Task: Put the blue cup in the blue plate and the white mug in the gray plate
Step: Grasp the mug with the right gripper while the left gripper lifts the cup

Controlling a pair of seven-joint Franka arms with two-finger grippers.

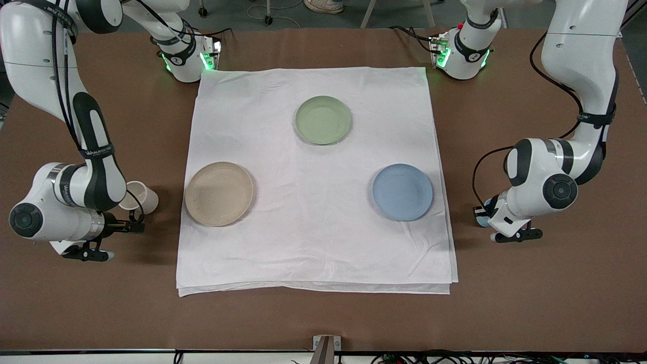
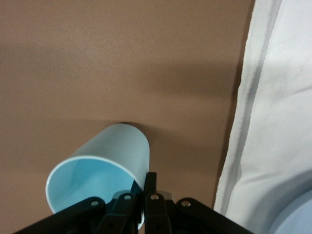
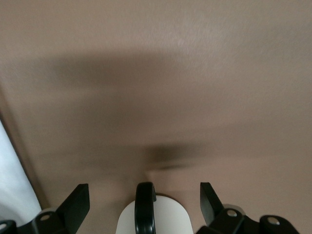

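The blue cup [image 2: 112,156] stands upright on the brown table, just off the cloth edge at the left arm's end; only a sliver of it [image 1: 483,219] shows in the front view. My left gripper [image 2: 144,187] is shut on its rim, one finger inside and one outside; in the front view the left gripper [image 1: 489,213] is low beside the blue plate [image 1: 403,192]. The white mug [image 1: 139,197] lies on the table beside the gray plate [image 1: 219,193]. My right gripper [image 3: 145,195] is open around the mug [image 3: 165,219], its dark handle [image 3: 145,209] between the fingers.
A white cloth [image 1: 313,242] covers the middle of the brown table and carries the three plates. A pale green plate [image 1: 323,120] sits nearer the robot bases. The cloth edge [image 2: 278,122] and the blue plate's rim [image 2: 298,215] show in the left wrist view.
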